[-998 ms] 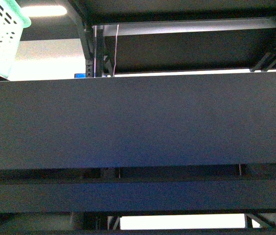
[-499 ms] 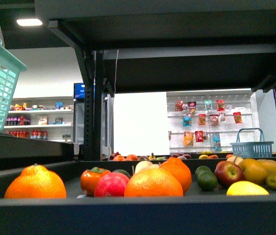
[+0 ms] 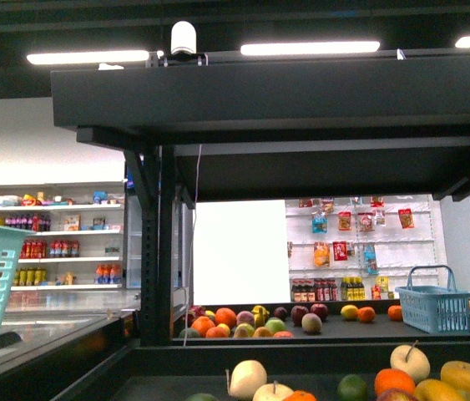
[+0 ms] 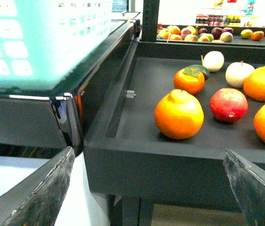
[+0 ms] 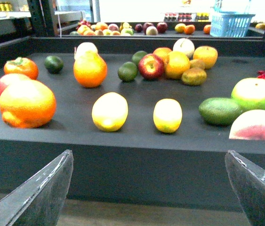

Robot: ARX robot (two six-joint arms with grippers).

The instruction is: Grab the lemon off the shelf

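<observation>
Your R fingers (image 5: 40, 195) spread wide, empty; two lemons (image 5: 109, 111) (image 5: 167, 115) just behind shelf (image 5: 123, 162) front lip. L fingers (image 4: 36, 200) wide too.

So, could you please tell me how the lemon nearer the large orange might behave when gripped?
The lemon sits loose on the flat shelf tray, apart from other fruit, so a nudge would probably roll it. Its rounded, smooth-looking skin may slip in a grip. It looks plump and firm, so likely not fragile.

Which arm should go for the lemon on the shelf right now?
Right. The right gripper, open, faces two lemons near the front edge of the shelf; the left wrist view shows oranges and a red fruit, no lemon.
</observation>
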